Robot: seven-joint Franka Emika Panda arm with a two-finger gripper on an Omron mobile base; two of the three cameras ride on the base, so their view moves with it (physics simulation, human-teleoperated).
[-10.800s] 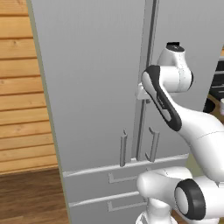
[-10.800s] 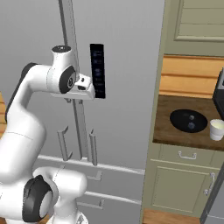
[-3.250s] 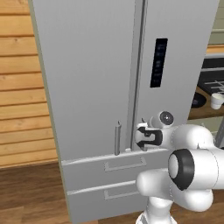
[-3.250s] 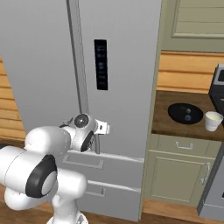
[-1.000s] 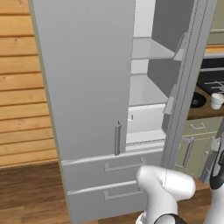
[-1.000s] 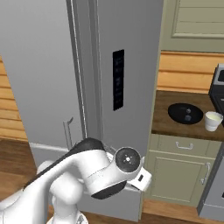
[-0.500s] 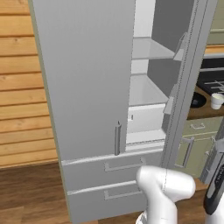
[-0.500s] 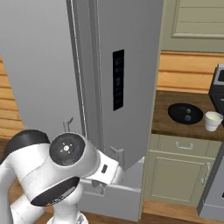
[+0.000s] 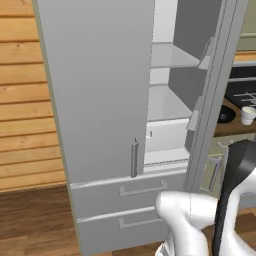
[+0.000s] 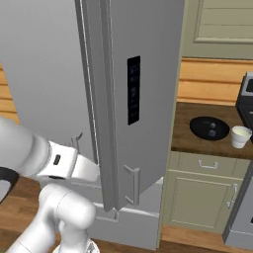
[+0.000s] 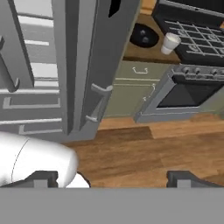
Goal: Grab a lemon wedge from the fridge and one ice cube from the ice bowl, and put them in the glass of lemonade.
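The fridge [image 9: 100, 100] stands with its right door [image 10: 143, 99] swung wide, baring white shelves [image 9: 167, 102] and a drawer inside. The lemon wedge is hidden. On the wooden counter to the right lies the black ice bowl [image 10: 210, 127] with tiny pale specks in it, and the glass of lemonade [image 10: 240, 136] stands just right of it. Both also appear as the bowl [image 11: 144, 36] and the glass [image 11: 169, 43] in the hand view. My gripper [image 11: 111, 179] is open, high over the wooden floor, with nothing between its fingertips [image 11: 41, 178]. It hangs above the open door's handle [image 11: 98, 103].
The left fridge door [image 9: 95, 90] is shut, with two drawers [image 9: 125, 200] beneath it. A stove with an oven door [image 11: 188, 94] stands right of the counter, beside green cabinet fronts [image 10: 202, 197]. Wooden floor [image 11: 144, 153] spreads out in front.
The fridge's right door was shut a few seconds ago and now stands wide. Over the last second my arm has swung up beside the door and the jaws have spread apart.
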